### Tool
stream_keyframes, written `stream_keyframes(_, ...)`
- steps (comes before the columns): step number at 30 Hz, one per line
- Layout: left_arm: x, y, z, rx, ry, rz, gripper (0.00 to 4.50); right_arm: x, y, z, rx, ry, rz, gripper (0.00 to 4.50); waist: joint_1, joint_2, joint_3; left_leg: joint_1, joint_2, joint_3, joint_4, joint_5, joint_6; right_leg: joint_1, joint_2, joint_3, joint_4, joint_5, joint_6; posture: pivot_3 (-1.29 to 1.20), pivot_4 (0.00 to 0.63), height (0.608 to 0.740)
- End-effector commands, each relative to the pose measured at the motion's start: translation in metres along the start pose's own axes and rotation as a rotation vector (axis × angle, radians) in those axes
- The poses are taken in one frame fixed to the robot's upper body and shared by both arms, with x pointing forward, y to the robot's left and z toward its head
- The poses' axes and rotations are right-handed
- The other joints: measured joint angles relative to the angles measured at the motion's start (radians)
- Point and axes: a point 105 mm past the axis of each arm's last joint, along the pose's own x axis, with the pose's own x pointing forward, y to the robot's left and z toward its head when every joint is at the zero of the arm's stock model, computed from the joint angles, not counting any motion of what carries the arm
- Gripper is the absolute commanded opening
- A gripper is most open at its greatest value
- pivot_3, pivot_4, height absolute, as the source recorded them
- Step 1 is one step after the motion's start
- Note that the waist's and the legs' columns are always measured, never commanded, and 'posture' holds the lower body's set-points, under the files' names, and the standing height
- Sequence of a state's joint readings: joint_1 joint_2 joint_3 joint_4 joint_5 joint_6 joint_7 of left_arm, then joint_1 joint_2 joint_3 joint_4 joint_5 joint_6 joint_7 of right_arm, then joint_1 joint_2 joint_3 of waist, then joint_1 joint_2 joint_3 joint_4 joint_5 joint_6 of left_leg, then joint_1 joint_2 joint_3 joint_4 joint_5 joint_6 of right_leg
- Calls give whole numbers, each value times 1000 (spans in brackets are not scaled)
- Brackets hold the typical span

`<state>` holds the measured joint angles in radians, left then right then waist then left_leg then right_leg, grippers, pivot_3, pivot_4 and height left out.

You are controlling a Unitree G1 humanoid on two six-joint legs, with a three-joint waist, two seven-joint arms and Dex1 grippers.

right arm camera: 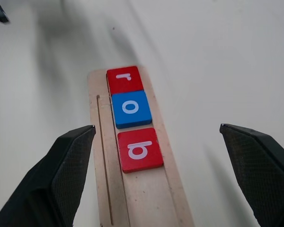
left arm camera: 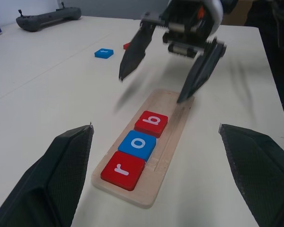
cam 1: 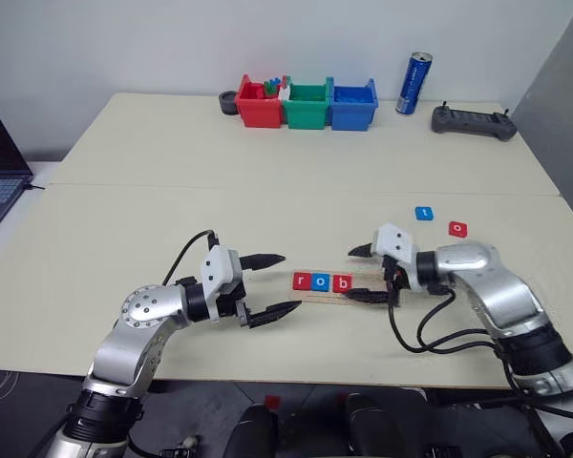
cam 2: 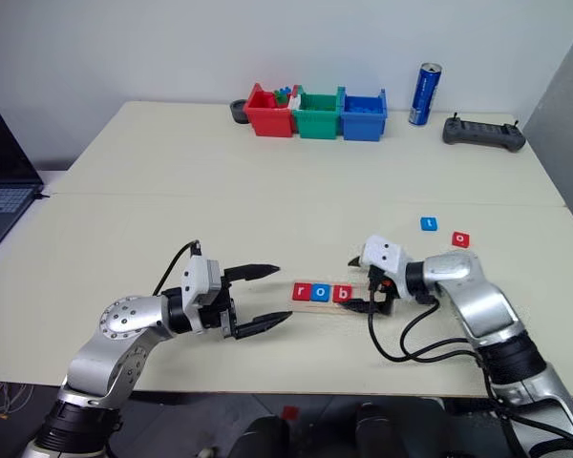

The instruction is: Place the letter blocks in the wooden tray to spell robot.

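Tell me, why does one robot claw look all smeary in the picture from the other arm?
In the left wrist view the right gripper is streaked with motion blur above the wooden tray, jaws open, while the red r block stays crisp. In the right wrist view, soft grey shadows smear the table.

Wooden tray (cam 1: 363, 286) near table front edge holds red r (cam 1: 301, 281), blue o (cam 1: 321, 281), red b (cam 1: 342, 283) touching in a row; L gripper (cam 1: 272, 285) and R gripper (cam 1: 355, 274) flank it, jaws apart; blue t (cam 1: 424, 214) and red o (cam 1: 457, 229) lie loose behind R arm.
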<state>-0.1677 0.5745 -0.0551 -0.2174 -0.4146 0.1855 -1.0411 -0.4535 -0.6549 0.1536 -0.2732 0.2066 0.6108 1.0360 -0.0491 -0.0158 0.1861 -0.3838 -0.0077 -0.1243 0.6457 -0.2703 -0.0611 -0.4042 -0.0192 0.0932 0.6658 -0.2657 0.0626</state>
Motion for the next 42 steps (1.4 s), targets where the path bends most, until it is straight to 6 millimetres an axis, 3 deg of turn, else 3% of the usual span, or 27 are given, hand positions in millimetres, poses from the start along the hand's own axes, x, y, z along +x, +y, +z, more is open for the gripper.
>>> stream_keyframes(1,2,-1,9,35,-27,-18,4500,-26,-1,10,62,-31,-166,4478,3,0,0,0,0,0,0,0,0,0,0,0,0,0,0,0,150,740)
stream_keyframes(5,7,2,11,39,-40,-31,4500,-48,-7,-5,182,-16,-389,4478,11,0,0,0,0,0,1,0,0,0,0,0,0,0,0,0,150,740)
stream_keyframes(10,16,4,13,45,-60,-72,4500,-81,-33,-35,294,39,-775,4478,11,0,0,0,0,2,0,0,0,0,1,1,1,0,0,0,150,740)
stream_keyframes(16,25,8,15,55,-73,-108,4500,-90,-55,-66,364,114,-1037,4478,8,0,0,1,0,2,0,0,0,0,1,2,2,0,0,0,150,740)
stream_keyframes(23,29,10,15,63,-78,-126,4500,-90,-80,-90,455,152,-1170,4478,0,0,0,2,0,3,0,0,0,-1,1,3,4,0,0,0,150,740)
stream_keyframes(32,26,9,16,67,-76,-109,4500,-67,-108,-106,600,119,-1198,4478,-14,0,0,3,0,4,1,0,0,-1,1,4,8,0,0,0,150,740)
stream_keyframes(42,22,10,16,72,-65,-95,4500,-69,-130,-121,701,126,-1258,4478,-16,0,-1,4,0,3,1,0,0,-1,1,4,9,0,0,0,150,740)
